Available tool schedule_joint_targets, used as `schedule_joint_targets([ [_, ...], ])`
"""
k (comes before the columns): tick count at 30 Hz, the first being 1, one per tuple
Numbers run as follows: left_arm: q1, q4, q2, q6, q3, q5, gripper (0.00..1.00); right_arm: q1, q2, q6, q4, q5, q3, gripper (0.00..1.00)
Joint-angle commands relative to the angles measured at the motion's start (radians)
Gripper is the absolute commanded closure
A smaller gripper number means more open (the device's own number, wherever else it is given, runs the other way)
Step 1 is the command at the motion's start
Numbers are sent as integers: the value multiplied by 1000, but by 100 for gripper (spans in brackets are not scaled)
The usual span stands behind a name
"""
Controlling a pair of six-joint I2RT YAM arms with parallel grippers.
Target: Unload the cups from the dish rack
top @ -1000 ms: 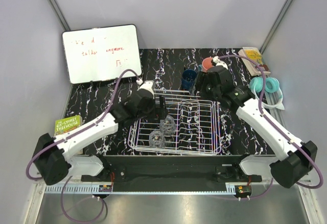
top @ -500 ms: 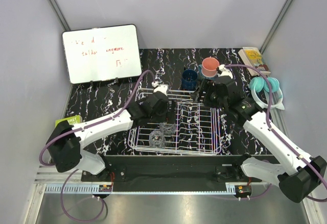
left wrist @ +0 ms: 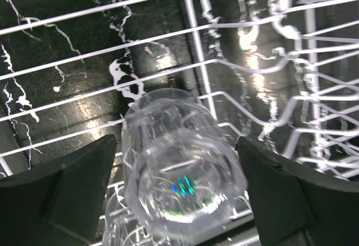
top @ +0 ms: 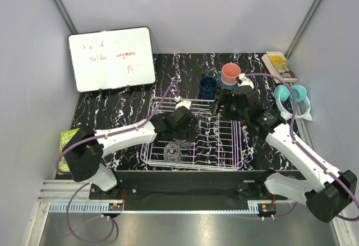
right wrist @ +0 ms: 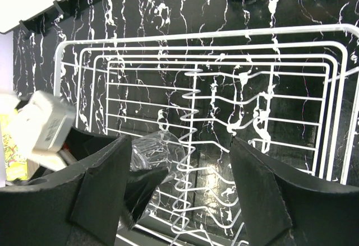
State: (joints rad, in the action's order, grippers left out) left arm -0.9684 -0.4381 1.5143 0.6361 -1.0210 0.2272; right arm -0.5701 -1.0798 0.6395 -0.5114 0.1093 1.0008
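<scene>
Your left tool (left wrist: 175, 142) straddles a clear glass cup (left wrist: 179, 173), spread wide, unclamped.
Close off-centre and you could tip it into the dish rack (top: 224, 145) prongs; your right tool (right wrist: 179, 142) gapes empty.

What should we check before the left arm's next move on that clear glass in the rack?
1. Left gripper straddles the clear glass: ok.
2. Fingers firmly on the glass: not yet.
3. Clearance from the second glass close beside it: cannot tell.
4. Right gripper open, empty, apart from the left: ok.
5. Dark blue cup and pink cup stand outside the dish rack: ok.
</scene>
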Motion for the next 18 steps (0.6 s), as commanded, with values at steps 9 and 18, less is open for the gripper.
schedule_joint_targets([
  [9, -4, 15, 63, -4, -44, 63, 69, -10, 44, 12, 63, -20, -50, 23],
  [18, -7, -30, -72, -35, -71, 103, 100, -10, 58, 12, 70, -14, -48, 24],
])
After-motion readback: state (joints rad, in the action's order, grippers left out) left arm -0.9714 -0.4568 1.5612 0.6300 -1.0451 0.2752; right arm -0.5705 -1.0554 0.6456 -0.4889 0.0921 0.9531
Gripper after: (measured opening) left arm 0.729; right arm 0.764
